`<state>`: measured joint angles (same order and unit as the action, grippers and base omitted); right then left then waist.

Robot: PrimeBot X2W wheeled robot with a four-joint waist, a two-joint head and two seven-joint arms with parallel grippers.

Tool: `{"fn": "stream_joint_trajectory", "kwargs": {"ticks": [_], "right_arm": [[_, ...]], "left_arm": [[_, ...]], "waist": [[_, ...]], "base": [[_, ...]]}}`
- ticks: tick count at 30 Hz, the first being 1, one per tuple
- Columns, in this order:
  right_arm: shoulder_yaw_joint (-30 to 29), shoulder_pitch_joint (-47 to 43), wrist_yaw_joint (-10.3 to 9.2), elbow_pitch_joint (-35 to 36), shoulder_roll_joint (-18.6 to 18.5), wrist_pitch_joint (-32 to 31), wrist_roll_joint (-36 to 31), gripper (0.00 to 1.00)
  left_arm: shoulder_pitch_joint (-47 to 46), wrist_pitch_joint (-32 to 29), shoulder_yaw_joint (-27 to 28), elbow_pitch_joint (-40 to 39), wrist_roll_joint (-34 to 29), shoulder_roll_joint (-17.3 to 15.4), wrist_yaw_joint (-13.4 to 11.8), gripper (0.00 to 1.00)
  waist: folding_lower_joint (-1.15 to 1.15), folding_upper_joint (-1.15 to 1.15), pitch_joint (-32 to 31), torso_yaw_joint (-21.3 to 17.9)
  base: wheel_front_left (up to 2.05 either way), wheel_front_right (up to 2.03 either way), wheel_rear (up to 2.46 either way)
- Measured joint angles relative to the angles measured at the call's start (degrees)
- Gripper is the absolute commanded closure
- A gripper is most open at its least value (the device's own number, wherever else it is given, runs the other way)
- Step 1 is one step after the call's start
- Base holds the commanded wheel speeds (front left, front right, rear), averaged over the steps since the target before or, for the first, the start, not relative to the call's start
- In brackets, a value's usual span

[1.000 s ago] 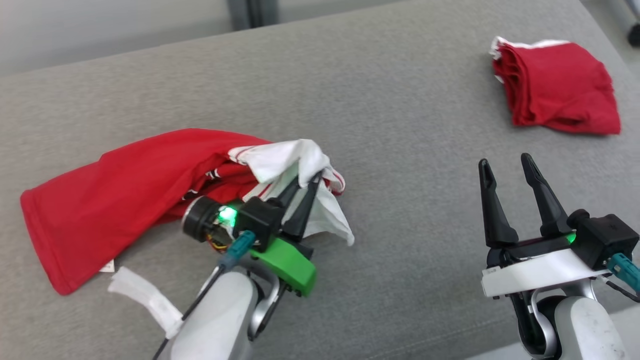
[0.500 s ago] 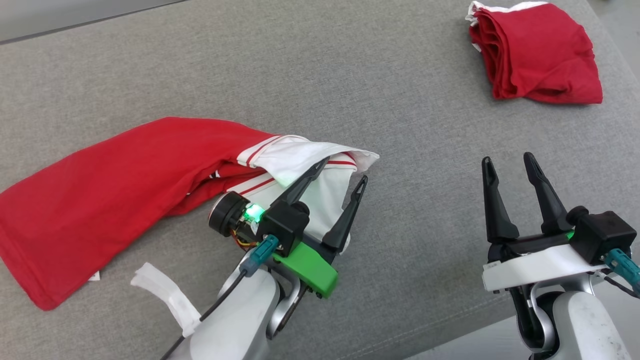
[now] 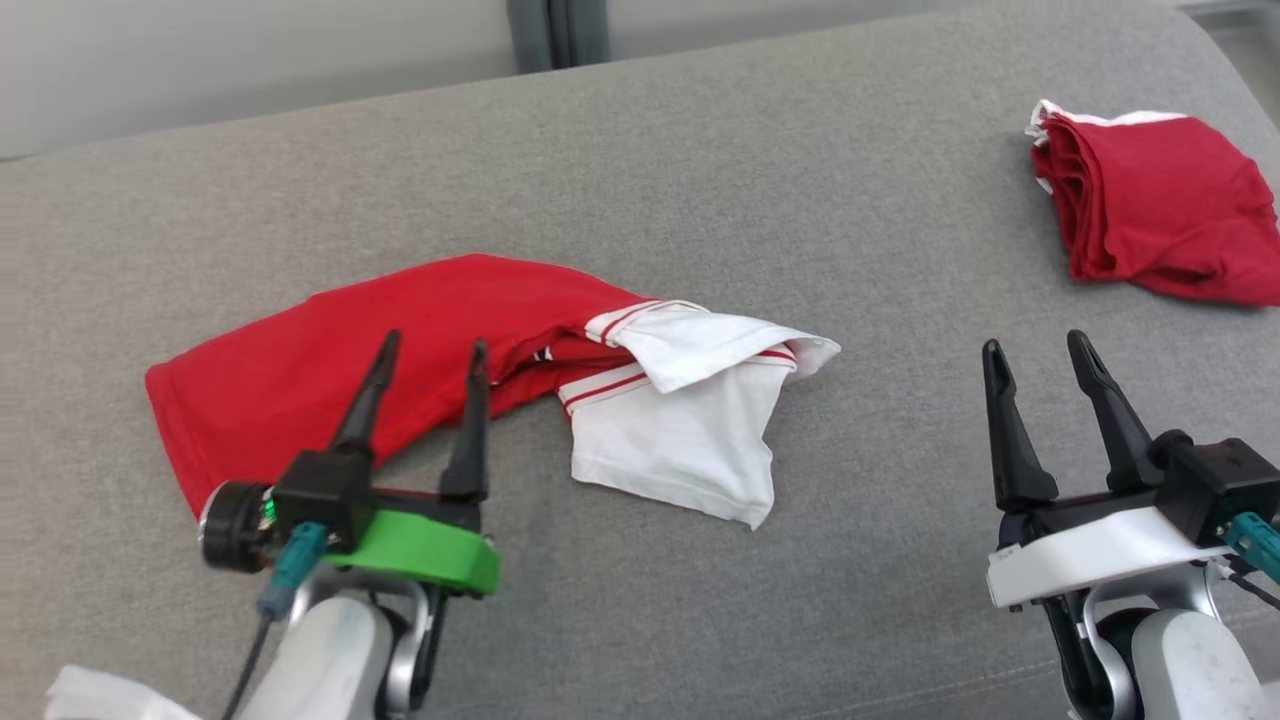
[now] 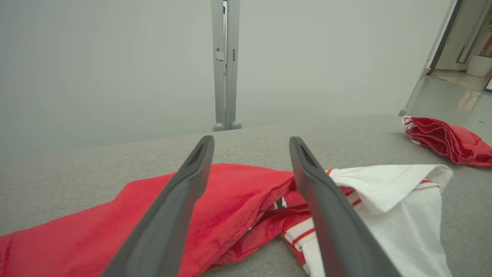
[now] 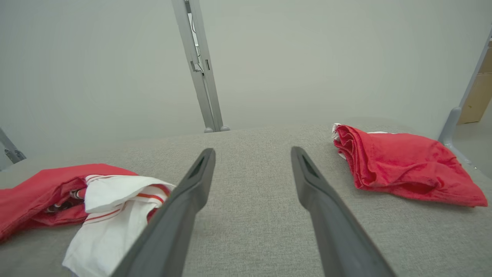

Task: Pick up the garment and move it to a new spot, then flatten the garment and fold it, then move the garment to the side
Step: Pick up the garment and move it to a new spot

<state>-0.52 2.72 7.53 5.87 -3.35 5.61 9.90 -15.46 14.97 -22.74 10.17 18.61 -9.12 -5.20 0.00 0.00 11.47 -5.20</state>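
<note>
The left gripper has let go of the white sleeve and drawn back, fingers spread and empty. The shirt lies bunched on the grey cushion. The right gripper is open and empty too. Pinching just one layer would likely twist the shirt further.

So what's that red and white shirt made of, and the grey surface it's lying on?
The crumpled red and white cloth garment looks like soft, matte knit jersey, probably cotton or a blend: it drapes limply and creases. The flat grey surface seems covered in woven upholstery fabric, judging by its fine speckled weave.
</note>
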Motion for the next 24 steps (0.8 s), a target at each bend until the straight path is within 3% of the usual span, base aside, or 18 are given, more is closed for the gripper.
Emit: {"fn": "stream_joint_trajectory", "kwargs": {"ticks": [4, 9, 24], "right_arm": [[-0.31, -1.62, 0.0, 0.41, 0.0, -1.05, -0.14, 0.0], [-0.62, -3.13, 0.0, 0.76, 0.02, -1.82, -0.22, 0.0], [-0.45, -8.58, 0.0, 1.04, 0.04, -4.37, -0.24, 0.0]], "left_arm": [[3.56, 0.05, 5.2, -0.65, 2.01, -2.5, -1.97, 0.0], [7.62, 0.07, 9.1, -1.04, 3.3, -4.81, -2.44, 0.0], [14.9, -0.01, 8.84, -1.21, 4.46, -6.87, -1.87, 0.0]], "waist": [[0.0, 0.0, -2.31, 2.01], [0.0, 0.0, -4.82, 3.87], [0.0, 0.0, -11.22, 5.22]], "base": [[0.0, 0.0, 0.0], [0.0, 0.0, 0.0], [0.0, 0.0, 0.0]]}}
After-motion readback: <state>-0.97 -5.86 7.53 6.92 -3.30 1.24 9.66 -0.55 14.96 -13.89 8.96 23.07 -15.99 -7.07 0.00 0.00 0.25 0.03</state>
